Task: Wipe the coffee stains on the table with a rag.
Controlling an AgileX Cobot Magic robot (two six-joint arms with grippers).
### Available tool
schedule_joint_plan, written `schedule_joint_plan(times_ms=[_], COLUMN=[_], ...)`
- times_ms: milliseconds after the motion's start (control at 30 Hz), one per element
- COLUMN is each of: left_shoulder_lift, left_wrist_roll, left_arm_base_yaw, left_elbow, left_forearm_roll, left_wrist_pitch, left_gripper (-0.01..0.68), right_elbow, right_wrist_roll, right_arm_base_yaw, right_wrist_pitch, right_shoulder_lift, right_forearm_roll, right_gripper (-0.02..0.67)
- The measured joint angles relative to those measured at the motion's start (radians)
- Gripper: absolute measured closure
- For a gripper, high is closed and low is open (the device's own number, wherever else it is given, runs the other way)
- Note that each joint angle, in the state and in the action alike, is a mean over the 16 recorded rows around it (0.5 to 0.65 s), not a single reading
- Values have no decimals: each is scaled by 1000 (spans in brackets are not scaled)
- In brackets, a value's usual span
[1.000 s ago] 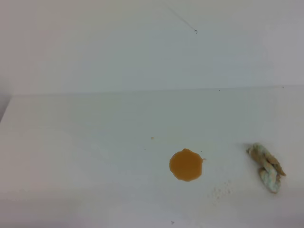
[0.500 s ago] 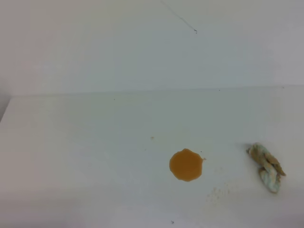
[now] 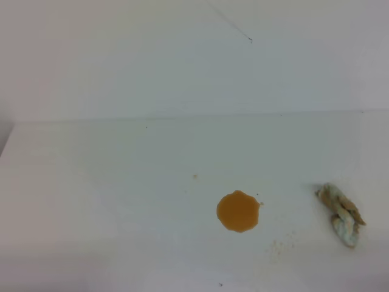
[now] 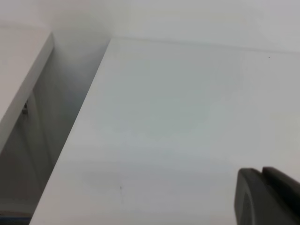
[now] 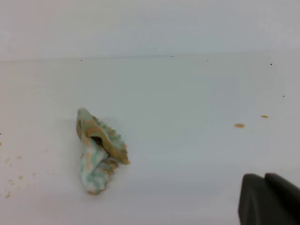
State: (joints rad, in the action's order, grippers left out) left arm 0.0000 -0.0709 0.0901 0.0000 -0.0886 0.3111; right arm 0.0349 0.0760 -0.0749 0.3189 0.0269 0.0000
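The coffee stain is a roundish orange-brown blotch on the white table, right of the middle in the exterior high view. The rag, a lumpy pale blue-white wad with tan-brown staining, lies on the table to the right of the stain, apart from it. It also shows in the right wrist view, left of centre. Neither gripper shows in the exterior high view. Only a dark finger shows at the lower right of the left wrist view, and another dark finger in the right wrist view, well right of the rag.
A tiny yellowish speck lies up-left of the stain. Small brown dots lie between stain and rag. The white wall rises behind the table. The table's left edge drops into a shadowed gap in the left wrist view.
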Motion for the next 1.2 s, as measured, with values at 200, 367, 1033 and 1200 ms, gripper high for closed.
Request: schedule_joint_plan(times_ms=[200, 367, 1033, 1200], left_shoulder_lift=[0, 0, 0, 0], left_wrist_roll=[0, 0, 0, 0], left_arm_base_yaw=[0, 0, 0, 0], left_elbow=[0, 0, 0, 0], left_forearm_roll=[0, 0, 0, 0], left_wrist_pitch=[0, 0, 0, 0], left_gripper=[675, 675, 675, 675], right_elbow=[0, 0, 0, 0], right_wrist_roll=[0, 0, -11, -17], right_arm_base_yaw=[0, 0, 0, 0], right_wrist_pitch=[0, 0, 0, 0], right_shoulder_lift=[0, 0, 0, 0], right_forearm_roll=[0, 0, 0, 0], right_gripper=[652, 652, 652, 652])
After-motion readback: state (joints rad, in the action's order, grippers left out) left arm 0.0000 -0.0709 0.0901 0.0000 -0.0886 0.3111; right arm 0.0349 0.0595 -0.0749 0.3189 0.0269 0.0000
